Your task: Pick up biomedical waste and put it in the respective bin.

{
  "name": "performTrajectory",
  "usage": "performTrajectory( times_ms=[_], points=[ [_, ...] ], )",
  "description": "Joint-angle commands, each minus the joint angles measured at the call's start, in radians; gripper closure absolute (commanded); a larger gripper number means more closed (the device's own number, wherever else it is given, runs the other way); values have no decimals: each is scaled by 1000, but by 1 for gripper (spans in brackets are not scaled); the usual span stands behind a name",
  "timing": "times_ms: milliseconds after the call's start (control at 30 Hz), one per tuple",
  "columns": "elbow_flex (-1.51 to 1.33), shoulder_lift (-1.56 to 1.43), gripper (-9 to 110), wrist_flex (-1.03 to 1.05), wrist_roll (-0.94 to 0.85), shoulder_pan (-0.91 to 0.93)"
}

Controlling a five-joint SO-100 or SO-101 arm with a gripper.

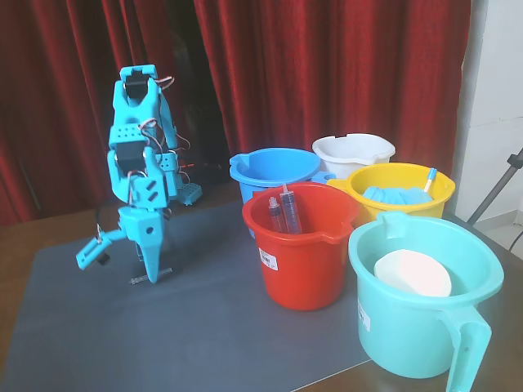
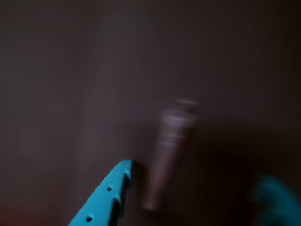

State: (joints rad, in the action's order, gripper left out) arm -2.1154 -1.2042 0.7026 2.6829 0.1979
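The jaws stand apart: in the fixed view the gripper (image 1: pixel 131 263) points down at the mat, the wrist camera's mount sticking out to the left and a finger straight down, with its tip just beside the small syringe (image 1: pixel 144 280). The wrist view agrees, though it is blurred: the syringe (image 2: pixel 167 150) lies between the blue finger (image 2: pixel 106 195) at the lower left and a blue shape at the lower right edge (probably the other finger). The syringe lies flat on the grey mat (image 1: pixel 188 343), not lifted, and nothing is held.

So the step in hand looks like the approach for the grasp. The next move calls for lowering a little, keeping the stick centred between the fingers, and closing on it gently, because such a thin thing can roll away.

To the right stand the bins, well apart from the arm: the red bucket (image 1: pixel 306 273) with larger syringes, then blue (image 1: pixel 274 171), white (image 1: pixel 353 152), yellow (image 1: pixel 400 189) and teal (image 1: pixel 425 314) ones.
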Motion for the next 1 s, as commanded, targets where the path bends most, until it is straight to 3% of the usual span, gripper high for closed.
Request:
performTrajectory(
  times_ms=[0, 133, 667, 967],
  points=[
    [-21, 21, 94, -54, -8, 2],
    [-21, 15, 99, -51, -8, 2],
    [-12, 6, 99, -40, -9, 2],
    [167, 3, 102, 264, -11, 3]
  ],
)
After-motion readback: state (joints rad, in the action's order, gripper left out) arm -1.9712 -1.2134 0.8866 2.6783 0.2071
